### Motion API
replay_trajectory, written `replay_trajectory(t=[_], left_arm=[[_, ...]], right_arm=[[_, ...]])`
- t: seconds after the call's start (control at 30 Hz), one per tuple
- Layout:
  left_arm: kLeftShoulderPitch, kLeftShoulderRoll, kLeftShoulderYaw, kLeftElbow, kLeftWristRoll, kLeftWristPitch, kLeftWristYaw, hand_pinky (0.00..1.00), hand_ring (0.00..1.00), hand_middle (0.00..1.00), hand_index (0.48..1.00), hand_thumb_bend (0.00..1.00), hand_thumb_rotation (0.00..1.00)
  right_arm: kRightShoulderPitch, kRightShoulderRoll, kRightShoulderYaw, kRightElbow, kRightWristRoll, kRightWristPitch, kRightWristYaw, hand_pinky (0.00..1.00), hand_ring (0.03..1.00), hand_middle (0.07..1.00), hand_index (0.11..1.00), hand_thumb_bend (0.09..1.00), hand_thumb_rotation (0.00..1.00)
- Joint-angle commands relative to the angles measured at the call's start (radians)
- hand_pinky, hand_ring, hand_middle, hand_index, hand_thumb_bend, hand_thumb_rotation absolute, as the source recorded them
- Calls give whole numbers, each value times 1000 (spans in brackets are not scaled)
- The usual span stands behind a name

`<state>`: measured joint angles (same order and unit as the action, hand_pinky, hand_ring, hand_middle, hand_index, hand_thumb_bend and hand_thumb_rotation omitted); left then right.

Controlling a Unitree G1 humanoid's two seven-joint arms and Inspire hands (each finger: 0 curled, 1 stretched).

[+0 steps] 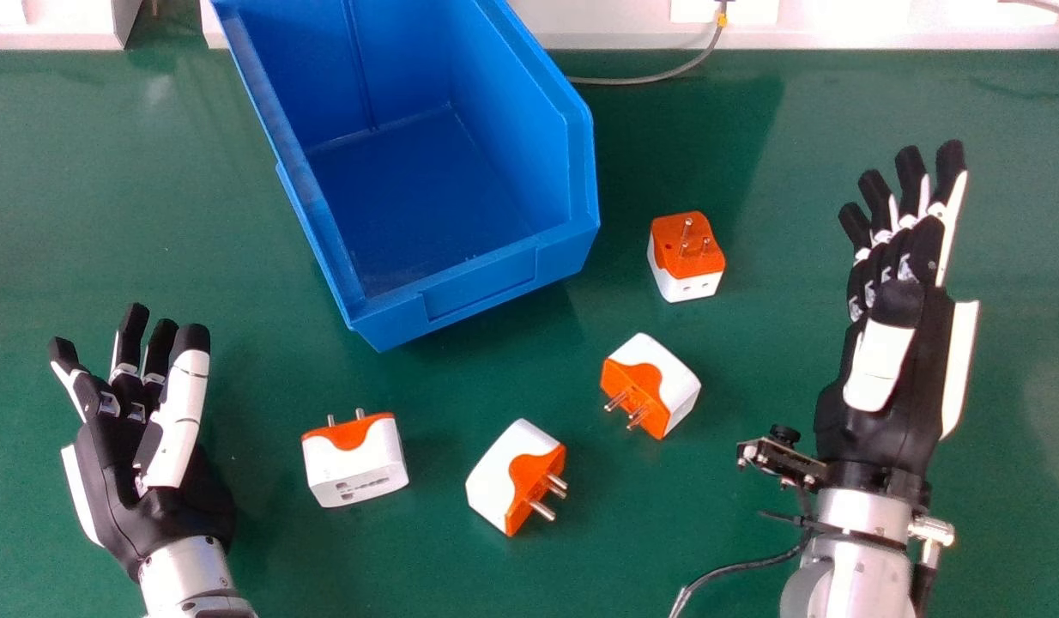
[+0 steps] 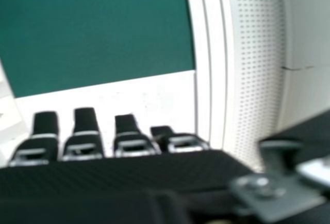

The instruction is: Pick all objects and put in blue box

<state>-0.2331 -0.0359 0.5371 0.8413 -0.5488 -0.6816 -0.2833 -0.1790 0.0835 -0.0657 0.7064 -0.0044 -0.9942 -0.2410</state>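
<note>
As I read the head view, the blue box [image 1: 487,287] stands on the table [image 1: 238,257] with four orange-and-white adapters outside it: the first adapter [image 1: 688,257] is right of the box, pins up, and the second adapter [image 1: 654,386], third adapter [image 1: 512,481] and fourth adapter [image 1: 358,459] lie apart on its near side. My left hand [image 1: 113,463] is at the left, near the fourth adapter, and my right hand [image 1: 924,378] at the right; both are open, fingers extended, gripping nothing.
</note>
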Motion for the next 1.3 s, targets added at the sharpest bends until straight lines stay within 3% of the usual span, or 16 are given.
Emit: replay_trajectory(t=[0.0, 0.17, 0.33, 0.47, 0.7, 0.77, 0.83, 0.93, 0.97, 1.03, 1.13, 1.17, 1.2, 1.27], left_arm=[[11, -4, 3, 2, 3, 2, 2, 823, 871, 885, 891, 650, 96], [11, -9, 4, -7, -7, 9, -2, 821, 869, 883, 888, 654, 93], [11, -9, -1, -13, 4, 3, 8, 824, 876, 887, 895, 652, 99], [11, -7, -1, -16, -2, 7, -2, 825, 878, 890, 898, 663, 105], [9, -5, 2, -19, -4, 11, -3, 828, 878, 888, 899, 670, 110], [7, -2, 1, -16, -1, 9, -2, 829, 879, 889, 900, 674, 111], [7, -1, -2, -16, 9, 8, 8, 826, 880, 890, 901, 675, 111], [5, -1, -4, -18, 10, 11, 10, 817, 876, 888, 898, 667, 112], [4, -1, -4, -17, 9, 10, 9, 816, 875, 888, 898, 666, 112], [1, 0, -5, -16, 10, 12, 9, 818, 876, 888, 898, 668, 112], [0, -1, -5, -17, 10, 13, 10, 818, 876, 888, 898, 668, 112], [0, -1, -4, -17, 7, 12, 6, 821, 879, 892, 901, 663, 114], [0, -1, -4, -18, 4, 13, 2, 823, 880, 893, 903, 663, 111], [0, -5, 0, -26, -5, 19, 1, 824, 880, 894, 903, 664, 110]], right_arm=[[-5, 40, -5, -25, 0, -16, -1, 906, 926, 961, 1000, 937, 1000], [-5, 38, -6, -25, 1, -17, 0, 905, 928, 964, 1000, 935, 1000], [-7, 38, -6, -23, 4, -19, 2, 903, 928, 965, 1000, 940, 1000], [-5, 35, -4, -27, -10, -9, -4, 902, 927, 966, 1000, 944, 1000], [10, 9, 11, -49, -44, 44, 8, 892, 932, 973, 1000, 935, 1000], [18, -20, 26, -66, -58, 87, 43, 897, 941, 974, 1000, 942, 1000], [32, -70, 49, -100, -109, 145, 80, 909, 955, 980, 1000, 939, 1000], [68, -177, 102, -223, -277, 325, 130, 912, 959, 978, 1000, 927, 1000], [79, -223, 127, -279, -370, 407, 143, 912, 959, 978, 1000, 928, 1000], [93, -316, 200, -428, -626, 675, 240, 916, 962, 981, 1000, 942, 1000], [96, -350, 259, -532, -774, 892, 363, 916, 962, 981, 1000, 942, 1000], [92, -351, 276, -555, -797, 955, 418, 961, 985, 993, 1000, 978, 772], [89, -353, 290, -574, -814, 1005, 461, 975, 990, 996, 1000, 986, 708], [89, -358, 308, -604, -828, 1070, 510, 980, 992, 997, 1000, 989, 685]])
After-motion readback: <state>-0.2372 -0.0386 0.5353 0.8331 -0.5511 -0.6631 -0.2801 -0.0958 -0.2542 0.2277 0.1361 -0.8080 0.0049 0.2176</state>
